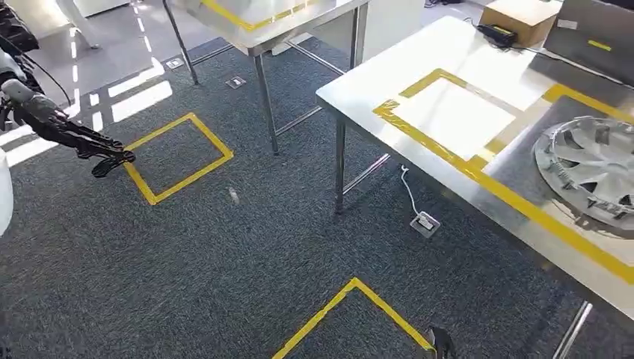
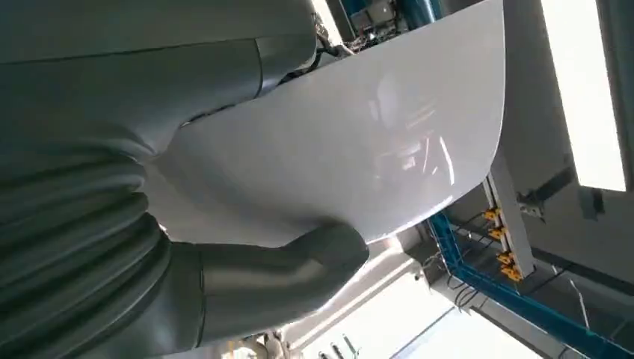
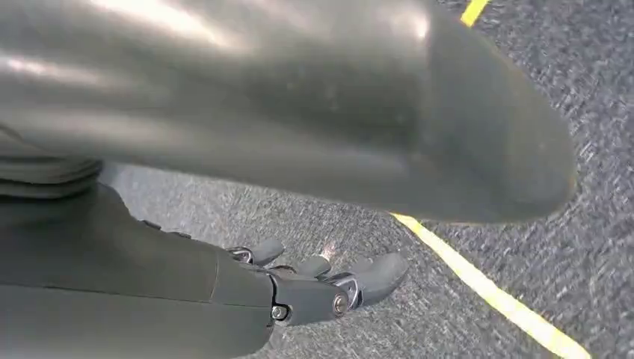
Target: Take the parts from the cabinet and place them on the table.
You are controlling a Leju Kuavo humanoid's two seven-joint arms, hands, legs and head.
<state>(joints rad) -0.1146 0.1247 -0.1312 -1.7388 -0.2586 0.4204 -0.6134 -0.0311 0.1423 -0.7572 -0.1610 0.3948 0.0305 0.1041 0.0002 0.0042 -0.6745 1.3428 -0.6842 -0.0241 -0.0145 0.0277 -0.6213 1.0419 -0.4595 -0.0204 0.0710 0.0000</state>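
left hand: reaching out over the carpet at 9 o'clock in the head view. Fingers are lying stretched and close together, one drooping below them, holding nothing.
floor square: yellow tape outline on the carpet, just at 3 o'clock of the left hand.
far desk: standing at 12 o'clock, steel legs, yellow tape on top.
floor socket: sitting on the carpet near the desk leg, white cable running up from it.
desk: running from 1 to 4 o'clock, shiny top marked out with yellow tape.
taped rectangle: lying on the desk at 9 o'clock of the wheel cover.
cardboard box: sitting on the desk's far end at 1 o'clock.
wheel cover: the part, lying flat on the desk at 3 o'clock inside the next taped zone, partly cut off by the frame edge.
handling: I'm reading it as thin moulded plastic, so light, wide, somewhat springy and slick-faced, with spokes that may crack if squeezed. The outer rim is looking like the safest hold, with support from both sides.
right hand: hanging above the carpet near a yellow tape line. Fingers are loosely extended and slightly apart, gripping nothing.
cabinet: not among what I'm seeing here.
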